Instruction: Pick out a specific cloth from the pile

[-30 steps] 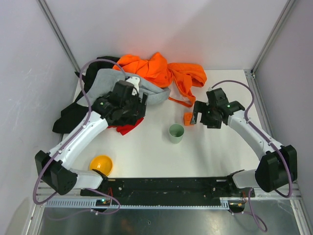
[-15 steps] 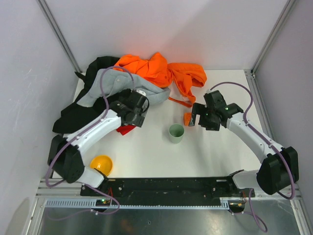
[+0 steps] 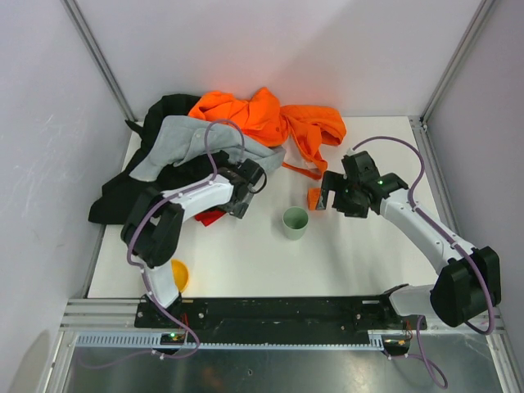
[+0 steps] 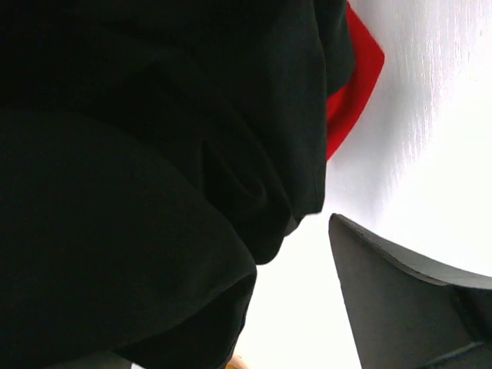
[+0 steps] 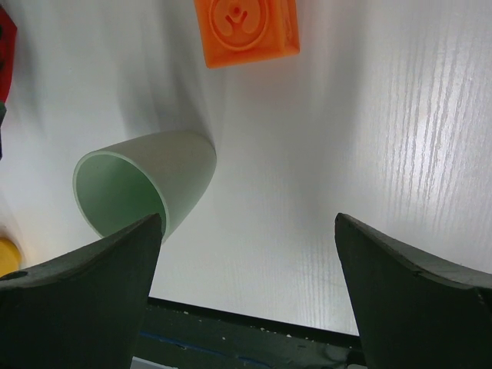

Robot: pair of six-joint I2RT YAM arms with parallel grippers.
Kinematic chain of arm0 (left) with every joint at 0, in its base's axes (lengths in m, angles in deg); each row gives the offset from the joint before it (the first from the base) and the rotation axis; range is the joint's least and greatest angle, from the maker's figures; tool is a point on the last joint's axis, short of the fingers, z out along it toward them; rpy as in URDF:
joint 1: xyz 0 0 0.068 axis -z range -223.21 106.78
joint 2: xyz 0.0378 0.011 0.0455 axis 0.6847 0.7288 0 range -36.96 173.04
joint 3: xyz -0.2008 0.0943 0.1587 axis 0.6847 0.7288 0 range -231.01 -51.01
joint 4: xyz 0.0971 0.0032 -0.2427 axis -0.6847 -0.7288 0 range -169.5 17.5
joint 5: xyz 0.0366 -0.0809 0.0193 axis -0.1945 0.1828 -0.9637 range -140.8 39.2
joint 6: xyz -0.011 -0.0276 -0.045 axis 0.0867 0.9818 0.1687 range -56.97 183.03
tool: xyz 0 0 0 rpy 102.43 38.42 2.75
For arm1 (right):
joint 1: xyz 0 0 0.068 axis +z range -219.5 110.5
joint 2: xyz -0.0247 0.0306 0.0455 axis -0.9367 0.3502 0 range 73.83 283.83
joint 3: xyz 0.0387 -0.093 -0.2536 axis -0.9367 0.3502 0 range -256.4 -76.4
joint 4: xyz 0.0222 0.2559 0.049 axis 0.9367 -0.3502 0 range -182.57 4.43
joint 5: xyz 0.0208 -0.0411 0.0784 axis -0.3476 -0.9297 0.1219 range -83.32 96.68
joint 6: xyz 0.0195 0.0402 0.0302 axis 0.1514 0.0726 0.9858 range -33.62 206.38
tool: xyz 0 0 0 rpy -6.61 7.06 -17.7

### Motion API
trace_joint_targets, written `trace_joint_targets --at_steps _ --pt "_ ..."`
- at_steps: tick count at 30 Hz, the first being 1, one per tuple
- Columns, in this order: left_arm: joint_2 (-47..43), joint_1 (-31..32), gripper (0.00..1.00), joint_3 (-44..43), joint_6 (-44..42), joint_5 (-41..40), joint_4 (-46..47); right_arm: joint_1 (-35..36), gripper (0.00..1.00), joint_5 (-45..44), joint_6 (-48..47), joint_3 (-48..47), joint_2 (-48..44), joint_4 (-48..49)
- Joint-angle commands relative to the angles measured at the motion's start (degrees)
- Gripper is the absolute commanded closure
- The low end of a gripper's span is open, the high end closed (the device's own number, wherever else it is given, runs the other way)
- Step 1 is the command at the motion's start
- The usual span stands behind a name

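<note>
The pile (image 3: 184, 141) of orange, grey and black garments lies at the back left of the table. A small part of the red cloth (image 3: 210, 218) pokes out from under its front edge, beside my left gripper (image 3: 239, 196). In the left wrist view the black garment (image 4: 154, 154) fills the left side and hides one finger. The red cloth (image 4: 355, 84) shows beyond it at the top right. The other finger (image 4: 400, 300) stands wide over bare table, so the jaws are open with nothing gripped. My right gripper (image 3: 329, 196) (image 5: 246, 223) is open and empty.
A green cup (image 3: 295, 223) (image 5: 146, 181) stands mid-table, just left of the right gripper. A small orange block (image 3: 314, 198) (image 5: 246, 29) lies in front of that gripper. A yellow bowl (image 3: 178, 274) sits near the front left, behind the left arm. Orange garments (image 3: 270, 119) lie at the back centre.
The left arm has folded in, and its gripper has moved right and lower to the pile's front edge by the red cloth. The right arm has barely moved.
</note>
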Motion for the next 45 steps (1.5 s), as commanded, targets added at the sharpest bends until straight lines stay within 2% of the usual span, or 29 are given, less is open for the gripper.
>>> trace_joint_targets --at_steps 1,4,11,13,15,20,24,33,36,40,45 --pt "2.6 -0.1 0.11 -4.0 0.5 -3.2 2.6 0.0 0.01 0.7 0.1 0.0 -1.2 2.3" --pt "2.7 -1.1 0.29 -4.9 1.2 -3.3 2.6 -0.4 0.01 1.2 -0.1 0.0 -1.3 2.5" --pt "1.9 -5.5 0.79 -7.9 1.3 -4.9 2.7 -2.5 0.01 2.9 -1.6 0.0 -1.2 3.1" --pt "1.7 -6.6 0.9 -9.3 0.7 -5.0 2.6 -3.3 0.01 3.5 -2.1 0.0 -1.3 3.4" --pt "1.5 -7.5 0.97 -11.1 -0.1 -5.2 2.6 -3.9 0.01 4.0 -2.5 0.0 -1.4 3.5" --pt "0.1 -8.4 0.99 -16.8 -2.1 -6.5 2.5 -5.1 0.01 4.7 -3.3 -0.1 -1.5 3.6" --pt "-0.7 -8.7 0.99 -24.5 -4.3 -8.4 2.5 -5.5 0.01 5.0 -3.8 -0.1 -1.5 3.4" --pt "2.2 -8.9 0.99 -54.7 -8.4 -8.8 2.6 -6.2 0.01 5.3 -4.4 -0.4 -1.5 3.0" --pt "4.4 -9.9 0.99 -62.1 -6.0 -6.0 2.8 -6.5 0.01 5.5 -4.6 -0.4 -1.3 2.9" --pt "7.4 -11.6 0.99 -66.6 -3.4 -2.3 2.9 -7.0 0.01 6.0 -5.1 -0.8 -1.2 2.9" --pt "10.3 -12.7 0.99 -64.2 -1.5 -0.5 2.8 -7.5 0.01 6.6 -5.5 -2.1 -0.5 2.4"
